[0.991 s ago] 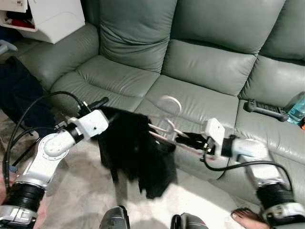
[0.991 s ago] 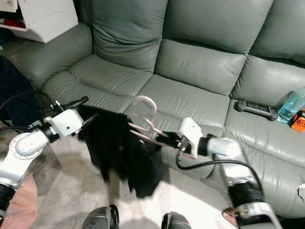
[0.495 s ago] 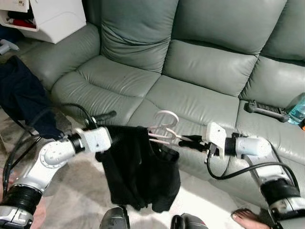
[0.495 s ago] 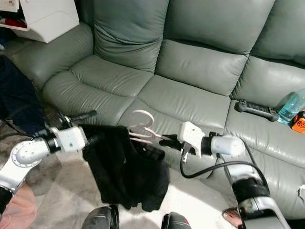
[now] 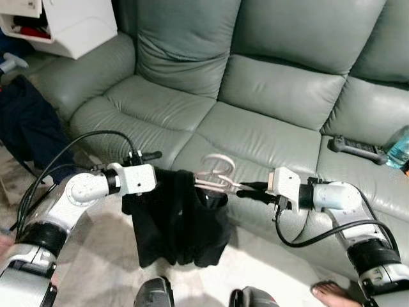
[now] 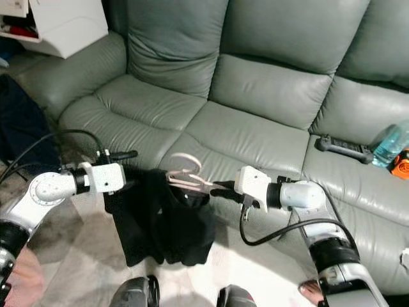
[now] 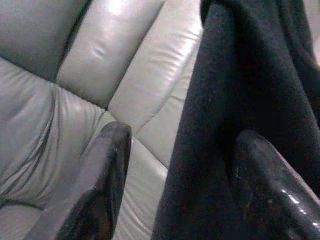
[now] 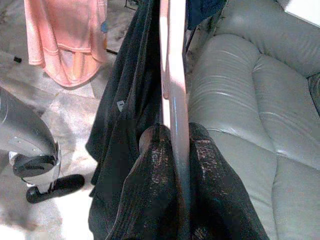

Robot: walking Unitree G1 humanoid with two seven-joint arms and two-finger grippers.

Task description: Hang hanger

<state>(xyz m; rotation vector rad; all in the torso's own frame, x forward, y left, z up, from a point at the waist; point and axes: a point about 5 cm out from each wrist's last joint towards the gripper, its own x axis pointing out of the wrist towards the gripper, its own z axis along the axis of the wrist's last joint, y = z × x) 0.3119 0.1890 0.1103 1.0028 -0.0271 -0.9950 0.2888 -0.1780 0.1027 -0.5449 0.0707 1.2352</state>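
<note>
Right hand is clamped on one arm of the pink hanger; the wrist view shows both fingers pinching the bar. Hanger is held in the air in front of the sofa seat edge, hook toward the sofa, not hung on anything.

Black garment drapes from the hanger and from the left hand, hanging down over the floor between the two arms. Left hand's fingers are spread apart, with a fold of the black cloth lying between them against one finger; can't tell if it's actually gripping. Left hand sits at the garment's left shoulder, level with the right hand.

Further out: remote on the right sofa seat, bottle just beside it at the edge, orange object next to that. Dark blue cloth over the left armrest area, white cabinet behind it. Pink cloth hanging above the floor. A person's bare foot on the floor near the right arm.
</note>
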